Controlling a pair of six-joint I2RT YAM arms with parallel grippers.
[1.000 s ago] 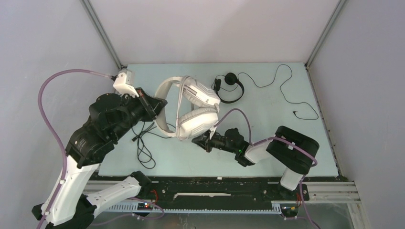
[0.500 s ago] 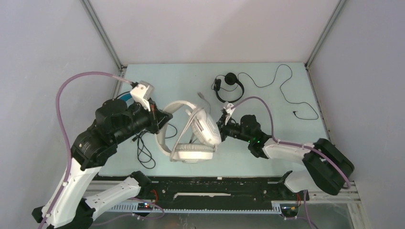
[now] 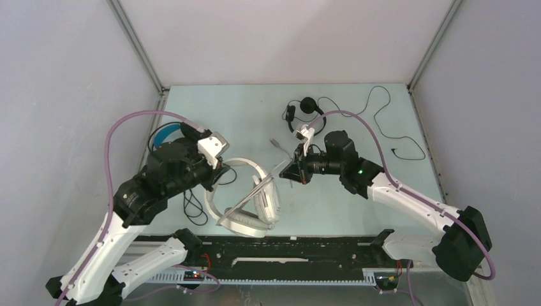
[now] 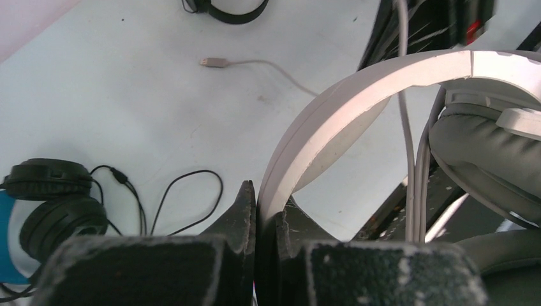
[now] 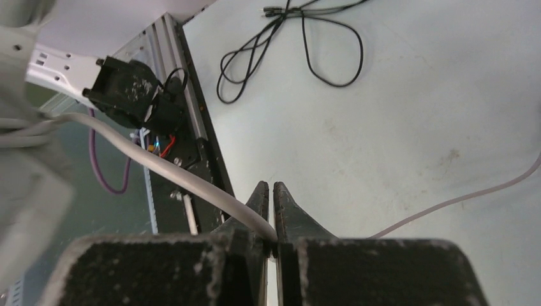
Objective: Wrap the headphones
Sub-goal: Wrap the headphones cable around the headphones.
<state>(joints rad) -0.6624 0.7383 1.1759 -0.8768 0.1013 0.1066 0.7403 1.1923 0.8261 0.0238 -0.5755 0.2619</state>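
Far left: bulky black headset [image 3: 167,132] with blue lining, lying on the desk [image 3: 319,210].
Left end effector [image 4: 265,194]: you have it pinched on the white headphones [image 3: 255,204] at the headband, held up above the desk.
Right end effector [image 5: 273,191]: you have it clamped on their grey cable [image 5: 191,182].
Far centre: small black on-ear headset [image 3: 306,118], lying on the desk.

Pale table [image 3: 229,108] holds thin black headset [image 3: 309,104] and, seemingly, bulky headset [image 4: 60,223].
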